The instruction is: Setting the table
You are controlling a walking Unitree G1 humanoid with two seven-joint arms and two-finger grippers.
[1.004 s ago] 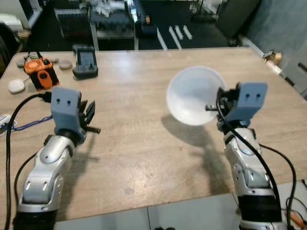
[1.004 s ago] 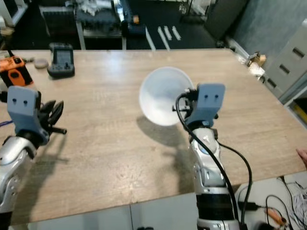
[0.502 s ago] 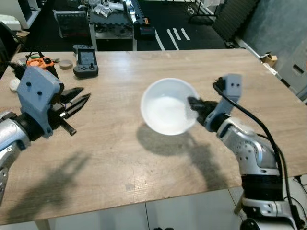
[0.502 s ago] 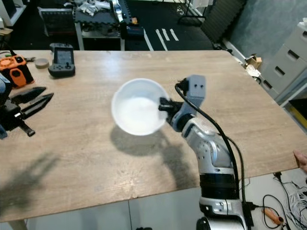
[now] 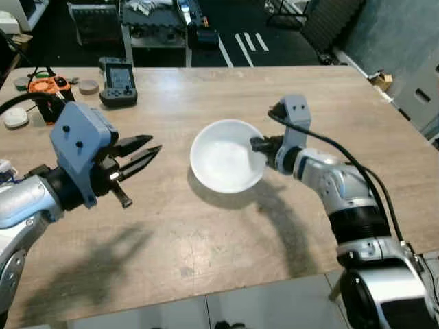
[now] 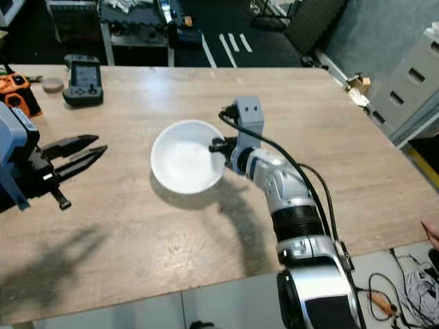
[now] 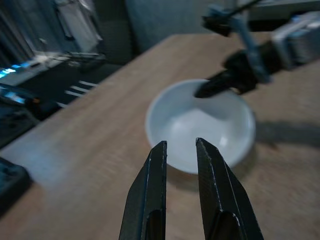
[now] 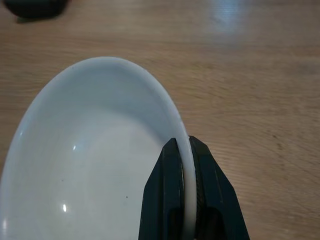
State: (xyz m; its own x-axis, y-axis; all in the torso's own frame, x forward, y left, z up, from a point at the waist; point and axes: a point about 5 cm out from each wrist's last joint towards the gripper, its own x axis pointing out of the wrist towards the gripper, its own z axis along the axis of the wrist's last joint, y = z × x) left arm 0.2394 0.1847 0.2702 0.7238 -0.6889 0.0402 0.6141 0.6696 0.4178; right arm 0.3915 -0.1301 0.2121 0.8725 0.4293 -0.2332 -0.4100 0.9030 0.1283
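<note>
A: Where is the bowl point(image 5: 226, 155)?

B: Out ahead of the right pincer point(image 5: 260, 144), which is clamped on the near rim, one finger inside the wall and one outside. The right wrist view shows the rim wedged tight between the two black fingers point(image 8: 169, 196).

A: Is it down on the worktop point(image 5: 206, 226) or in the air?

B: Hard to say. It sits level with a shadow close under it, so I judge it low or just touching. I cannot tell which.

A: What worries you?

B: The hold is on one edge only, with all of the bowl hanging out beyond the tips. If the wrist rolls, the far lip dips first and could strike the wood. A smooth rim could also slide out of so thin a bite.

A: And if it lets go too soon?

B: If the bowl is not fully seated, I expect it to drop, rock or spin away. Pulling back before the fingers part enough could drag it along or tip it.

A: What about the left pincer point(image 5: 139, 154)?

B: It hovers well off to the bowl's other side, pointing at it, its fingers point(image 7: 150, 200) with only a narrow gap and nothing between them. A sweep forward could knock the far wall while the right side is holding.

A: Anything else close?

B: No. The handset point(image 5: 118, 74) and the orange tool point(image 5: 46, 89) lie far beyond the left pincer, well apart from the bowl.
</note>
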